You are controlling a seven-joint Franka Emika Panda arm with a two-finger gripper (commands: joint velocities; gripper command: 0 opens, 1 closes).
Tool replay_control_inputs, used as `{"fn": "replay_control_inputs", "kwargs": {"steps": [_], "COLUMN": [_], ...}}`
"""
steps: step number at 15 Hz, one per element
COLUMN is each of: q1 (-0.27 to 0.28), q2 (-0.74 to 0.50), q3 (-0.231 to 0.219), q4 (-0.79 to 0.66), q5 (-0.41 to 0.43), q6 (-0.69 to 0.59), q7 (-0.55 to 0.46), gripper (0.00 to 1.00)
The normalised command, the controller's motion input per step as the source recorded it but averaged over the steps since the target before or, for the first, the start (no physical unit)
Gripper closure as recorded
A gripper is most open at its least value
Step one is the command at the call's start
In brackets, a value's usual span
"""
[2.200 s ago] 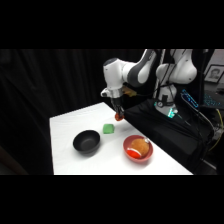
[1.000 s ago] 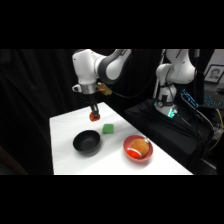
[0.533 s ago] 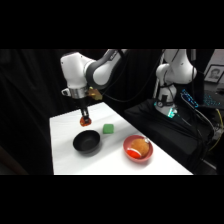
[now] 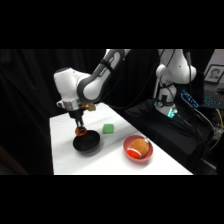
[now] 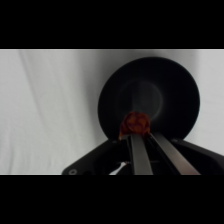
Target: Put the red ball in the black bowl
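I see my gripper (image 5: 141, 134) clenching the small red ball (image 5: 134, 124) above the glossy black bowl's (image 5: 170, 80) left rim; release now and it may bounce out.

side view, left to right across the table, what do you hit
black bowl with the red ball held over its left rim by the gripper → green block → red bowl
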Motion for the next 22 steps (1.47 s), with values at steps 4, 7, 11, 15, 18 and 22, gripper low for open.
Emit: {"fn": "replay_control_inputs", "kwargs": {"steps": [4,7,11,15,18,22], "q1": [-0.075,-0.064,-0.065,-0.111,-0.109,-0.101], "q2": [0.22,0.14,0.07,0.0,-0.09,-0.16], "q3": [0.097,0.078,0.066,0.105,0.098,0.089], "q4": [0.3,0.24,0.18,0.16,0.15,0.11], "q5": [0.105,0.085,0.066,0.101,0.099,0.1], "q6": [0.0,-0.04,-0.1,-0.23,-0.29,-0.34], "q7": [-0.09,-0.07,-0.09,-0.19,-0.22,-0.22], "gripper": [0.96,0.6,0.27,0.0,0.0,0.0]}}
